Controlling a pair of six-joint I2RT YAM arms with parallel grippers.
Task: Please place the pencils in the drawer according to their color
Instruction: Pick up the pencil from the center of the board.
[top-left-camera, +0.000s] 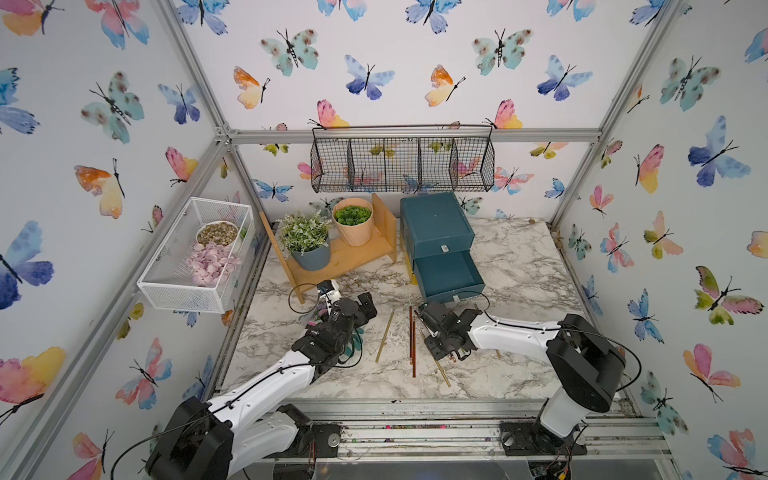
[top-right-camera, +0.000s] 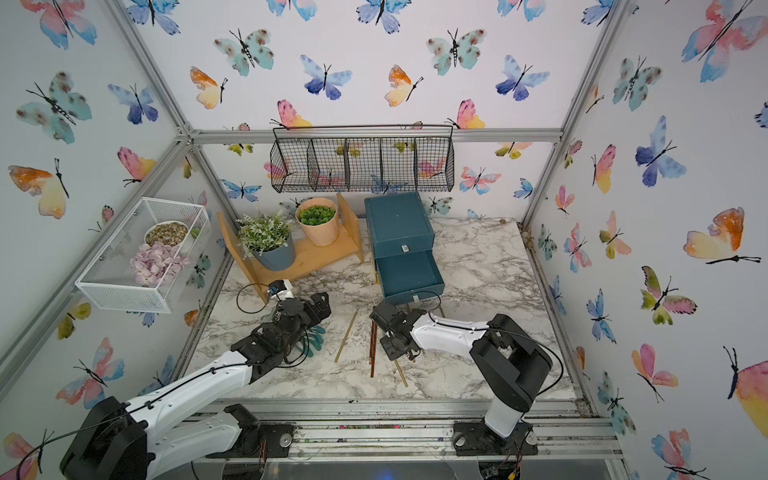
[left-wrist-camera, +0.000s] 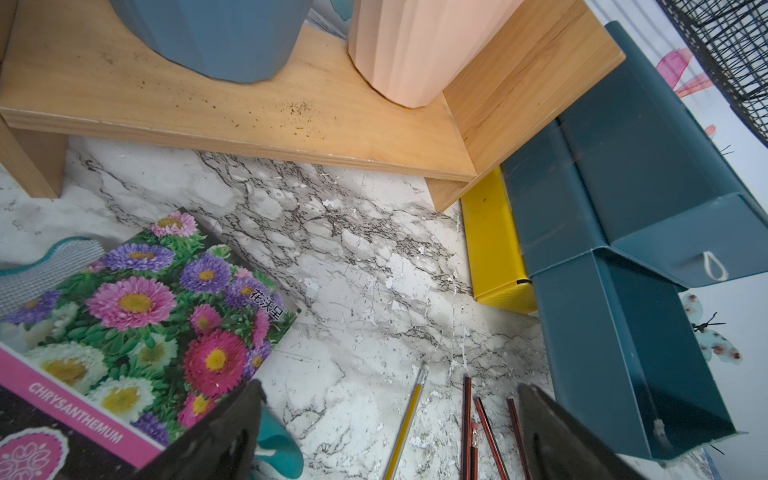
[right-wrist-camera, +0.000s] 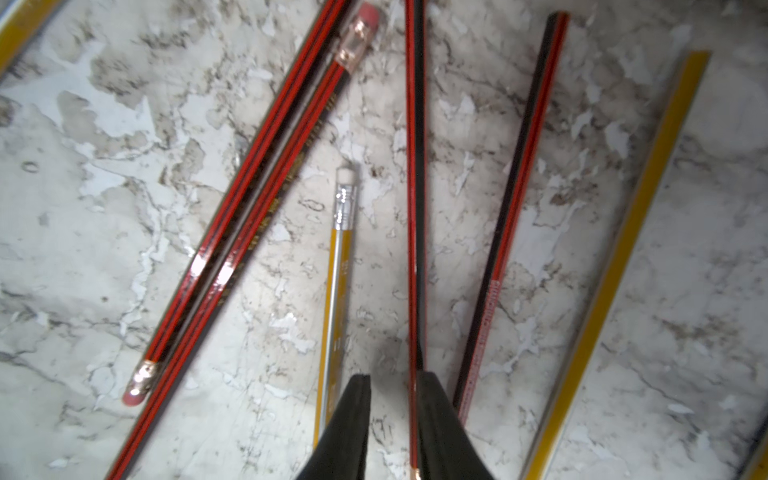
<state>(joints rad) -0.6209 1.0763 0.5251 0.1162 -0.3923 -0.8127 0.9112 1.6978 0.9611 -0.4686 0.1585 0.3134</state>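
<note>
The pencils (top-left-camera: 411, 340) lie loose on the marble tabletop (top-left-camera: 519, 270), in front of the dark-teal chest (top-left-camera: 436, 224) and between the two arms. The chest's middle drawer (top-left-camera: 446, 276) is pulled out towards them; its yellow lowest drawer (left-wrist-camera: 494, 249) is pushed in.

The right tool (right-wrist-camera: 395, 378) is down among the pencils, its jaws parted only narrowly. A red-and-black pencil (right-wrist-camera: 415, 187) runs into the gap, close against one finger (right-wrist-camera: 436, 415); bare marble shows beside it, so it is not clamped. A yellow pencil with a white eraser (right-wrist-camera: 343, 257) ends just beside the other finger. A touching pair of red-and-black pencils (right-wrist-camera: 257, 199) lies slanted further off, as do another red-and-black one (right-wrist-camera: 515, 208) and a yellow one (right-wrist-camera: 623, 257).

The left tool (left-wrist-camera: 390, 392) hangs released, jaws wide and holding nothing, near a gold pencil (top-left-camera: 385, 336) lying apart from the rest. A flower seed packet (left-wrist-camera: 145, 311) (printed "CHRYSANTHEMUM") lies beside it, in front of the wooden shelf (top-left-camera: 345, 257).
</note>
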